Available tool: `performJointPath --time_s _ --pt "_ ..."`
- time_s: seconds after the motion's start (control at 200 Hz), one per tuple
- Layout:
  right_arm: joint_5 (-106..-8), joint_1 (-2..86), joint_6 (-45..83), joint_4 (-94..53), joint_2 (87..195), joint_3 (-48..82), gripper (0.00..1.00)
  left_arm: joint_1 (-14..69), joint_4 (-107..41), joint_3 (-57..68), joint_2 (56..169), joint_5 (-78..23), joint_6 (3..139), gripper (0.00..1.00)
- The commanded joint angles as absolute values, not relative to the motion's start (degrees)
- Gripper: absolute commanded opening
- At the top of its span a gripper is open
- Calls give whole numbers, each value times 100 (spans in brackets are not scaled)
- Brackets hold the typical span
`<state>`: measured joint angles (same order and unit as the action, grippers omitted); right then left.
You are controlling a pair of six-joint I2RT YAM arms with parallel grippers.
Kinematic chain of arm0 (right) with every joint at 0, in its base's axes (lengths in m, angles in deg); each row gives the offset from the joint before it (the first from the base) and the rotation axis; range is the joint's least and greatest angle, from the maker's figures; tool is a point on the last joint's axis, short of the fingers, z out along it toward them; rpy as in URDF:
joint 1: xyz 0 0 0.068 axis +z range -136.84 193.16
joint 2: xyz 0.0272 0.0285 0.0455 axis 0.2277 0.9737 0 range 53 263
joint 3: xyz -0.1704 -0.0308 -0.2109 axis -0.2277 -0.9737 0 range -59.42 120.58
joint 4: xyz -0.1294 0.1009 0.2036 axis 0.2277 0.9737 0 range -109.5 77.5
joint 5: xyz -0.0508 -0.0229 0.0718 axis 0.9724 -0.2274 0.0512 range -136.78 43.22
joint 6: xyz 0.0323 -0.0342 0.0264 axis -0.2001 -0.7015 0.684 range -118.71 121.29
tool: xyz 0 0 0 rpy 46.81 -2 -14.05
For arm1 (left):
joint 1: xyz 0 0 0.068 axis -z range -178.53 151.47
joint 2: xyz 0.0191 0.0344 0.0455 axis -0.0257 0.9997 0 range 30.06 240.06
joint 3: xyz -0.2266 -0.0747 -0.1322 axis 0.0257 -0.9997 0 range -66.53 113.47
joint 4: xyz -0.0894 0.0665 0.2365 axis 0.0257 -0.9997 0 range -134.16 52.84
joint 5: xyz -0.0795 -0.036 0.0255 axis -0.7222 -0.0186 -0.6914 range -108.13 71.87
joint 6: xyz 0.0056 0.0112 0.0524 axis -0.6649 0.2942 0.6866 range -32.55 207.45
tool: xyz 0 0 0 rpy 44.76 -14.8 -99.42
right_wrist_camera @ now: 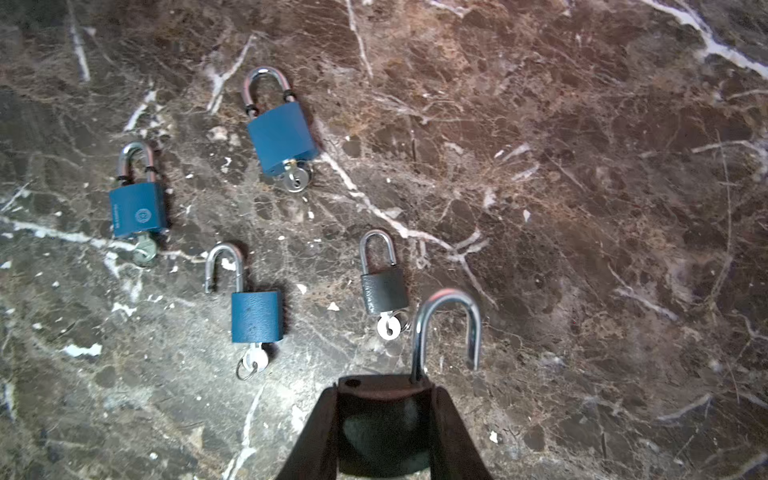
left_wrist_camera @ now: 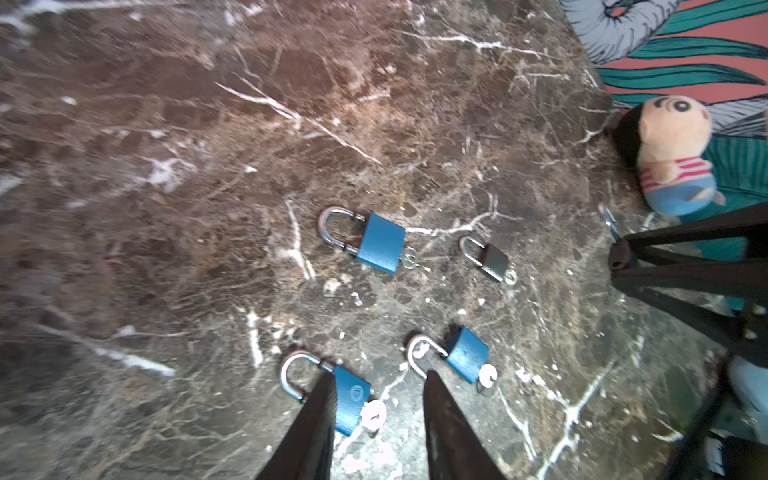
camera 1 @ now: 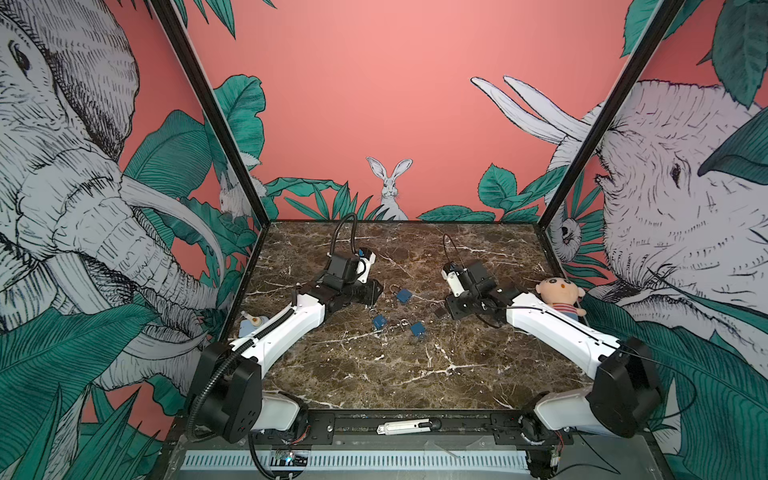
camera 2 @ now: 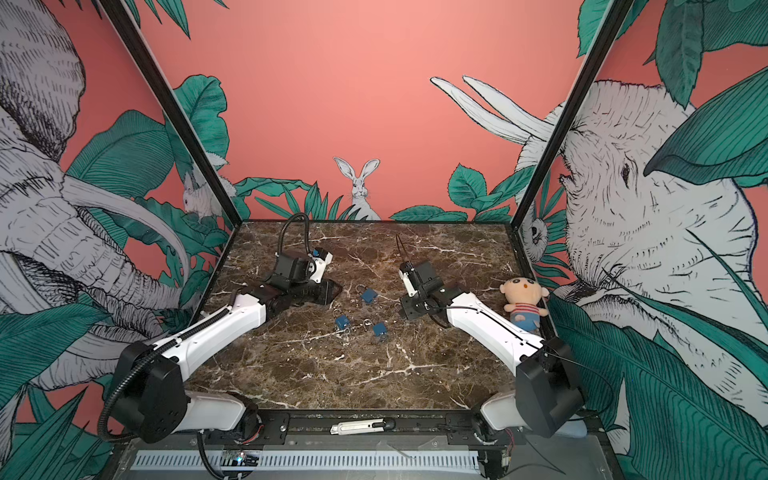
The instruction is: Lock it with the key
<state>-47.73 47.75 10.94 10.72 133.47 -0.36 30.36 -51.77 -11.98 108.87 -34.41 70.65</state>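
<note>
Marble-brown tabletop [camera 2: 374, 374] filled the lower middle of both top views. The left gripper [camera 1: 374, 293] hung well up beside the left blue padlock [camera 1: 379, 321], the far blue padlock [camera 1: 404, 296] and the open blue padlock [camera 1: 417, 329]. The right gripper [camera 1: 452, 311] sat raised opposite, with the small black padlock [camera 1: 436, 309] just beside its tip. Keys were too small to make out there.

From the left wrist, the left gripper's fingers [left_wrist_camera: 316, 415] stood apart with nothing between them. One finger overlapped the left blue padlock [left_wrist_camera: 351, 399]. Its key [left_wrist_camera: 374, 413] sat in the keyhole, showing in the gap between the two fingers. The open blue padlock [left_wrist_camera: 467, 353], the far blue padlock [left_wrist_camera: 380, 243] and the small black padlock [left_wrist_camera: 494, 262] each carried a key as well.

From the right wrist, the right gripper [right_wrist_camera: 384, 386] was clenched on a dark padlock [right_wrist_camera: 382, 419]. Its shackle [right_wrist_camera: 446, 328] had one leg free of the body. The fingers hid whether a key was in it. On the table, the left and far blue padlocks showed seated shackles. The open blue padlock [right_wrist_camera: 255, 316] had one leg out, and the small black padlock had both legs in.

The job looked partway done. Three locks appeared shut, while the held lock and one more were left to press closed and turn with a key.
</note>
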Motion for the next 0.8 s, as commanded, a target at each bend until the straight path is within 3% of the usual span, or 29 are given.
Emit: performJointPath --time_s 0.0,0.41,0.795 --pt "-4914 4980 953 1138 13193 135 7 3145 -5052 -968 10905 -3838 6871 37" --pt "-4941 5677 873 873 13125 292 6 3326 -4024 -1259 11063 -4890 5847 37" --pt "-4696 6181 799 802 13385 577 5 3732 -3196 -1282 11602 -5215 5217 37"
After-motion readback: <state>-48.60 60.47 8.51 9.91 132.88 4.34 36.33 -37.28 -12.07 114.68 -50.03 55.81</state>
